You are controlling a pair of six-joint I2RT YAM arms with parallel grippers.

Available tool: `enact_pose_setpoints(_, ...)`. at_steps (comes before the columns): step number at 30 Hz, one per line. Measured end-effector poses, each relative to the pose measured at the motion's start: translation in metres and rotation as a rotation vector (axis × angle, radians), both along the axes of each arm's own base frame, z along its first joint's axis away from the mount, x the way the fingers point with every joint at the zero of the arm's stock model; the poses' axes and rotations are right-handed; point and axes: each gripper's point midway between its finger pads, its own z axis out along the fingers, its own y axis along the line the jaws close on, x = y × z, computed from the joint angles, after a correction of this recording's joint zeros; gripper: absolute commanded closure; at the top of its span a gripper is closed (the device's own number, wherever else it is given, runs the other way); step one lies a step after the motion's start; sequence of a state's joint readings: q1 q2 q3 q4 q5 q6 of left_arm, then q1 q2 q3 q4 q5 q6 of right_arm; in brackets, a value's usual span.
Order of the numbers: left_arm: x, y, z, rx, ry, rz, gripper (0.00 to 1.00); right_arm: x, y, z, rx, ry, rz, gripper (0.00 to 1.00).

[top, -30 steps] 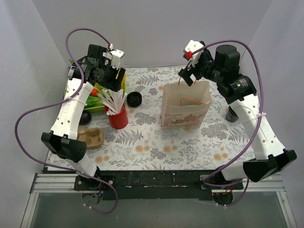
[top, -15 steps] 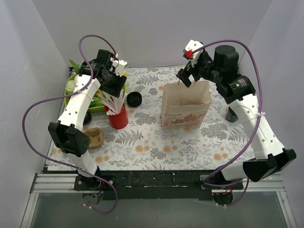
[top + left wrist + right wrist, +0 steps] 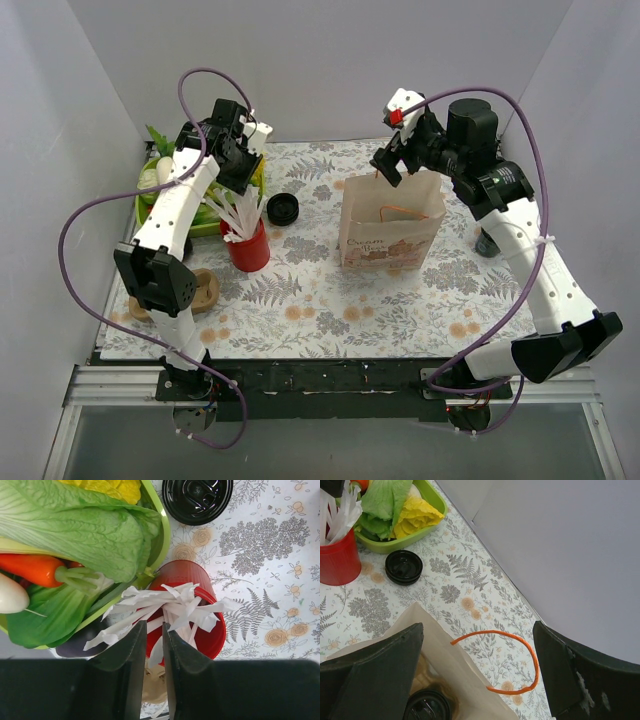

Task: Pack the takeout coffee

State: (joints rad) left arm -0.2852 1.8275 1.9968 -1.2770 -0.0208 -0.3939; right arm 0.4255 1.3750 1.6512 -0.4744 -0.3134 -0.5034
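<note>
The takeout coffee (image 3: 426, 706), a brown cup with a black lid, stands inside the paper bag (image 3: 390, 225), low in the right wrist view. My right gripper (image 3: 386, 166) hangs open over the bag's back rim, its fingers either side of the orange handle (image 3: 532, 655), touching nothing. In its own view the right gripper (image 3: 477, 630) holds nothing. My left gripper (image 3: 243, 152) is at the far left, above the red straw cup (image 3: 200, 625). The left gripper's (image 3: 154, 635) jaws are drawn together to a narrow slit with nothing between them.
A loose flat black lid (image 3: 283, 210) lies between the red straw cup (image 3: 247, 246) and the bag. A green tray (image 3: 163, 535) of vegetables fills the back left corner. A tan wooden piece (image 3: 197, 291) lies front left, and a dark cup (image 3: 489, 240) stands right of the bag.
The left arm has come down, and its jaws have closed from wide to nearly together. The right arm has barely moved.
</note>
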Motion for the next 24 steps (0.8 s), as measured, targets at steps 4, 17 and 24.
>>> enact_pose_setpoints(4, -0.001, 0.002, 0.005, 0.012, -0.011, -0.007, 0.73, 0.001, 0.000, 0.000, 0.001, -0.004, 0.000, 0.03)
enact_pose_setpoints(17, -0.014, 0.005, -0.006, 0.033, 0.035, -0.018, 0.83, 0.005, 0.004, -0.011, -0.009, 0.022, 0.008, 0.03)
enact_pose_setpoints(24, -0.021, 0.011, -0.008, 0.071, 0.046, -0.030, 1.00, 0.005, 0.004, -0.011, -0.008, 0.022, 0.008, 0.03)
